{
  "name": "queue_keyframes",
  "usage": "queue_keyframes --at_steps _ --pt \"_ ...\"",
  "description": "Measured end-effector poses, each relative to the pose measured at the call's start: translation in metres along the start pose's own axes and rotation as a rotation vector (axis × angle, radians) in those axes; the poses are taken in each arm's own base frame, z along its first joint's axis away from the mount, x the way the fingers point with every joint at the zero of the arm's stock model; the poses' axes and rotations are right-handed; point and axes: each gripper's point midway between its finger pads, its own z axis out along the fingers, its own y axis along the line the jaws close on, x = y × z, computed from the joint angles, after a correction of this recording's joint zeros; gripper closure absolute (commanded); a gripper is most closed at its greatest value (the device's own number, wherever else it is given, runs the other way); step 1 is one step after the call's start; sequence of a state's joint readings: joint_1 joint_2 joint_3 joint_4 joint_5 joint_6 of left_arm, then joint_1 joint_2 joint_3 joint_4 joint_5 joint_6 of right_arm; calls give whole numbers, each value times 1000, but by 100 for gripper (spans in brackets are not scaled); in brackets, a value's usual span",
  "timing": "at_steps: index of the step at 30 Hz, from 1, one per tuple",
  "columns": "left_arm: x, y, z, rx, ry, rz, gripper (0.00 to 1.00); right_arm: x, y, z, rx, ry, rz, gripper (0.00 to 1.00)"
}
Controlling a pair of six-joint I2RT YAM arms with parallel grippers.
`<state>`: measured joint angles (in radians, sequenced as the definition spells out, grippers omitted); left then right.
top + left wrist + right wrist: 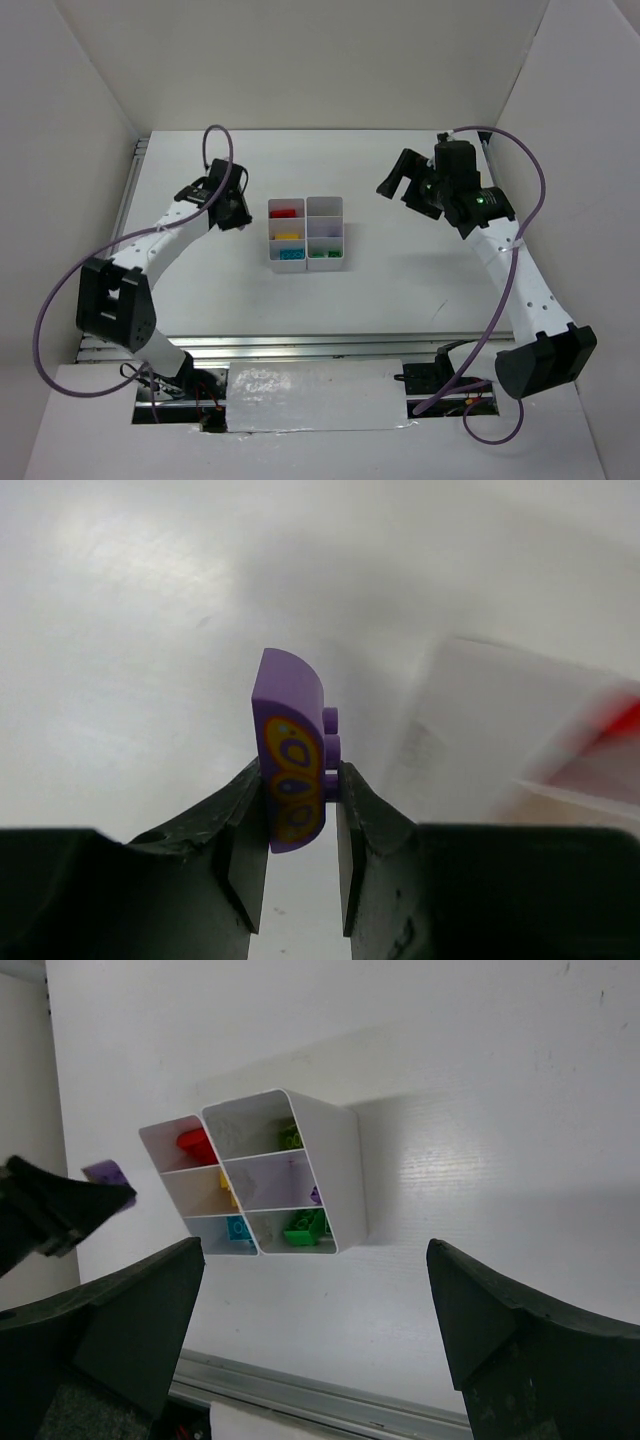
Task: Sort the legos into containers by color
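Purple lego (288, 730) — gripped by left hand (300, 785), perhaps aloft.

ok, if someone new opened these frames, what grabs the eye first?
The purple lego with an orange-and-yellow print, pinched in the left gripper just left of the containers. Then the containers themselves, mid-table, with red bricks, yellow bricks and teal-blue bricks down the left column and green bricks in the near right cell. The right gripper hangs wide open off to their right.
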<state>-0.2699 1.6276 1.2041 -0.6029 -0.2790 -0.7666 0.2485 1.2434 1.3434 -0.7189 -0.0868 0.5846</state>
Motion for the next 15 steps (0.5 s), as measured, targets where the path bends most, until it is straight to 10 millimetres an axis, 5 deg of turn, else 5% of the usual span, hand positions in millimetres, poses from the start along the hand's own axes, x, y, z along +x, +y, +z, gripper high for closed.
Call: queue_keyframes --at_steps 4,6,11,15 --pt "-41 -95 -78 409 -169 274 100 -5 -1 1 18 -15 -1 0" --pt "-44 -142 -114 564 -242 455 100 -7 -1 0 23 -23 -2 0" --pt "17 -221 -166 810 -284 895 100 -14 -1 -2 29 -45 -5 0" --pt "51 -236 -147 812 -211 1090 100 -13 -1 -2 29 -43 -5 0"
